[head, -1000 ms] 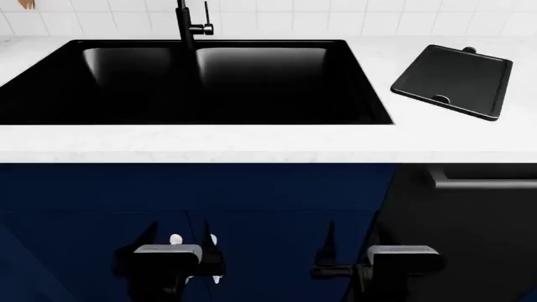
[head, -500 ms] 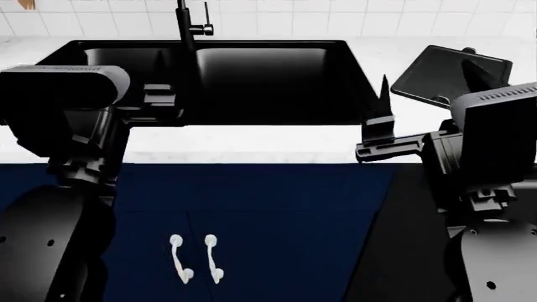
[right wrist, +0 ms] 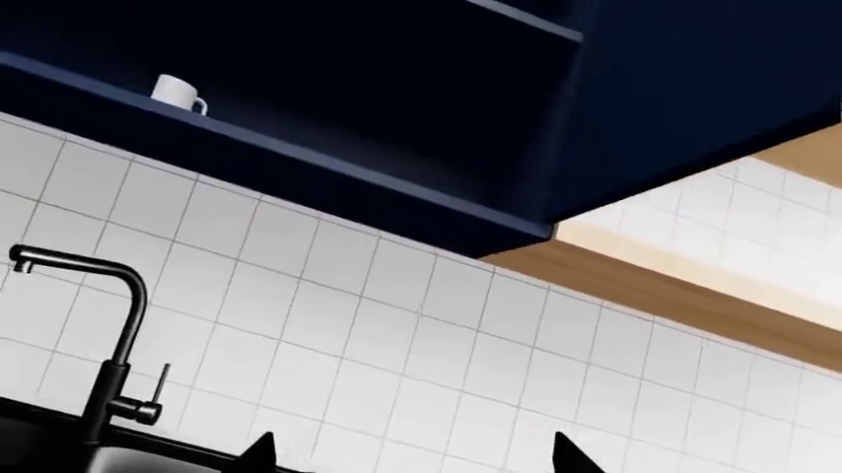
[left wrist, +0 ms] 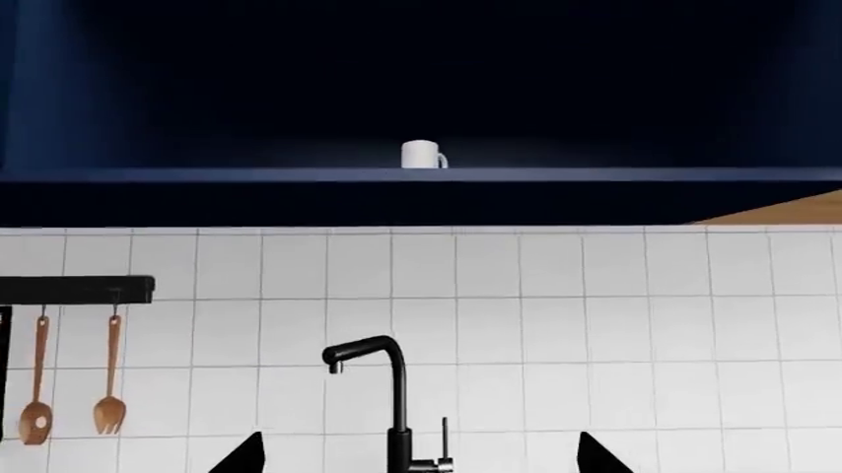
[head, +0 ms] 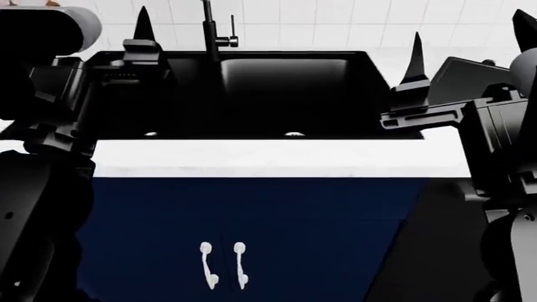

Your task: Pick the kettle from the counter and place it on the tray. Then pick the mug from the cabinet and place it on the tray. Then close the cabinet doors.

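The white mug [left wrist: 423,155] stands on the shelf of the dark blue upper cabinet [left wrist: 421,89], above the tiled wall; it also shows in the right wrist view [right wrist: 176,93]. The kettle is out of view. The black tray [head: 457,78] lies on the white counter [head: 277,157] right of the sink, partly hidden by my right arm. My left gripper [left wrist: 421,455] is open and empty, raised over the sink's left side, with one finger [head: 144,28] showing. My right gripper [head: 470,41] is open and empty at the sink's right edge, in front of the tray; it also shows in the right wrist view [right wrist: 414,455].
A black double sink [head: 277,94] with a tall black faucet [head: 210,25] fills the counter's middle. Copper utensils [left wrist: 73,384] hang on a wall rail at the left. Blue lower doors with white handles [head: 222,264] are below the counter.
Both arms have risen from below the counter to sink height, with the grippers now pointing up at the wall and the upper cabinet. The head view has shifted slightly.
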